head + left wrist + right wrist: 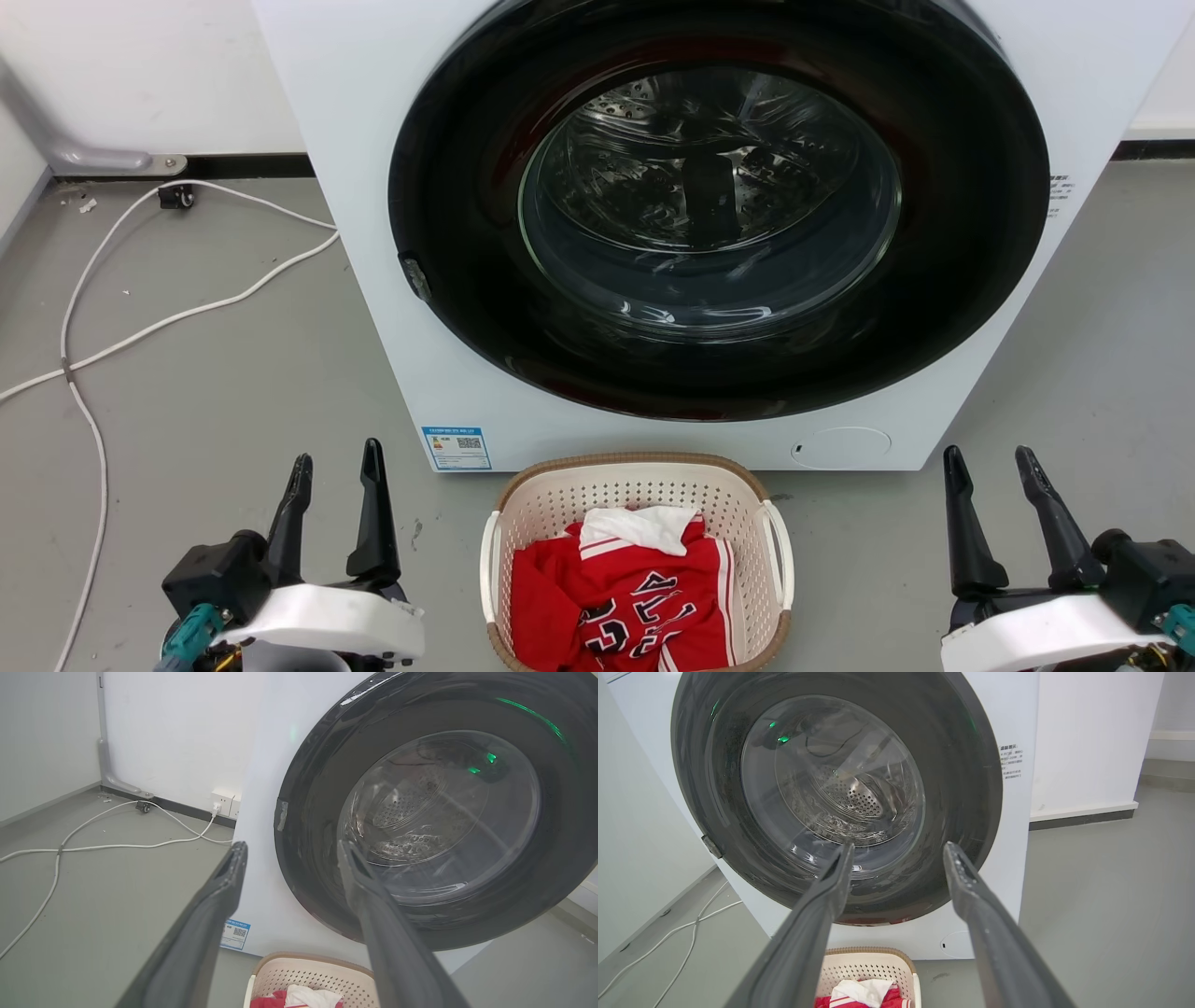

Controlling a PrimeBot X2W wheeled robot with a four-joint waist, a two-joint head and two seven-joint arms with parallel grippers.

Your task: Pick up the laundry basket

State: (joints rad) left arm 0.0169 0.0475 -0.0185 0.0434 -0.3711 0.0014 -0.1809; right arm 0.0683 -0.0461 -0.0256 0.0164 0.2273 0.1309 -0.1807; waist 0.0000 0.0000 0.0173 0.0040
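Laundry basket (558,509) untouched at six o'clock.
Left pincer (336,453) at eight, right pincer (988,452) at four, both apart, flanking to lift.

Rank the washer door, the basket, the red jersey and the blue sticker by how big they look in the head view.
1. Door
2. Basket, partly cut off at the bottom edge
3. Jersey
4. Sticker

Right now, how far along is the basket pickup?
Done: nothing yet. The basket sits on the floor before the washer, with clothes inside. In hand: the left gripper and right gripper stand open on either side of it, apart from its handles, holding nothing. Left to do: close on the handles and lift.
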